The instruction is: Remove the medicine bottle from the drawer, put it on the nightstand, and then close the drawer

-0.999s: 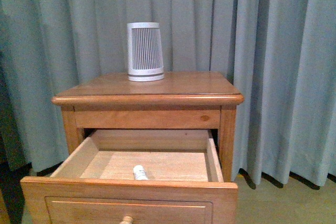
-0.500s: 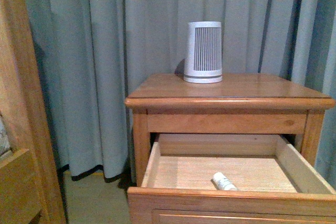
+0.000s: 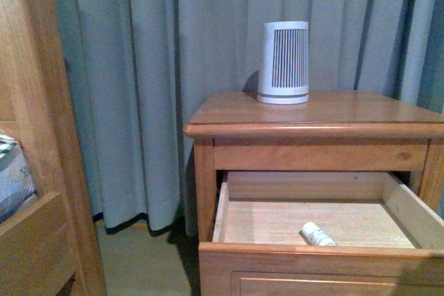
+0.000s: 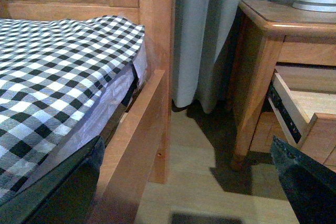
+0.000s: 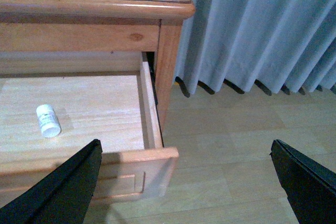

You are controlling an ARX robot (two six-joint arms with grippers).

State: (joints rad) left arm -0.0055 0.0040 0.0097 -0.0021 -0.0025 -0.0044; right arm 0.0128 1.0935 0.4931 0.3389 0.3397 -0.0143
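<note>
The small white medicine bottle [image 3: 318,234] lies on its side on the pale floor of the pulled-out upper drawer [image 3: 291,251], near the drawer's front. The right wrist view shows the same medicine bottle [image 5: 48,120] in the open drawer [image 5: 149,109]. The orange-brown nightstand [image 3: 319,128] stands at the right of the front view. My right gripper [image 5: 184,182] is open, above the floor beside the drawer's front corner, well apart from the bottle. My left gripper [image 4: 189,182] is open over the floor between bed and nightstand [image 4: 260,30]. Neither arm shows in the front view.
A white ribbed tapered device [image 3: 284,63] stands on the nightstand's top at the back. A wooden bed frame [image 4: 152,72] with a checked cover [image 4: 58,72] lies to the left. Grey curtains [image 3: 146,67] hang behind. Pale wood floor [image 5: 236,145] runs beside the nightstand.
The front camera has swung left: the nightstand and open drawer have shifted to the right of the picture and the bed frame has come in at the left. The bottle lies where it lay in the drawer.
</note>
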